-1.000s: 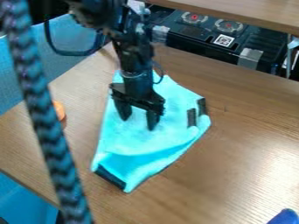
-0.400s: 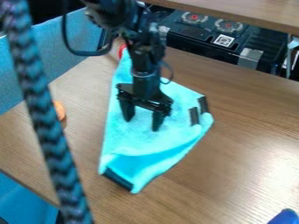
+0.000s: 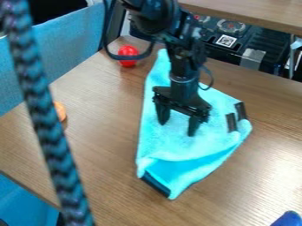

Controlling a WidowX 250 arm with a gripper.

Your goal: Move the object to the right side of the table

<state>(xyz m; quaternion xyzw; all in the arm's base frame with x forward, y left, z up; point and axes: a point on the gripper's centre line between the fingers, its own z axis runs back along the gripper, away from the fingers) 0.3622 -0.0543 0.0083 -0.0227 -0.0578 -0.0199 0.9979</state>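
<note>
A: A wood-grained table is filling most of the frame, and black equipment is sitting behind it at the upper right.

B: And where's the cloth?

A: The turquoise cloth is lying right of the frame's middle, running from the upper centre down to the lower centre. Dark strips are marking its right side, and a dark band is edging its bottom corner.

B: What's the gripper doing?

A: It's hanging over the cloth's middle, fingers standing wide with turquoise showing between them. Whether the tips are pressing down, I can't tell.

B: Anything farther out?

A: A rounded red object is resting at the upper left of the cloth. Toward the left edge, an orange thing is peeking out beside a braided cord, and something blue is poking into the lower right corner.
</note>
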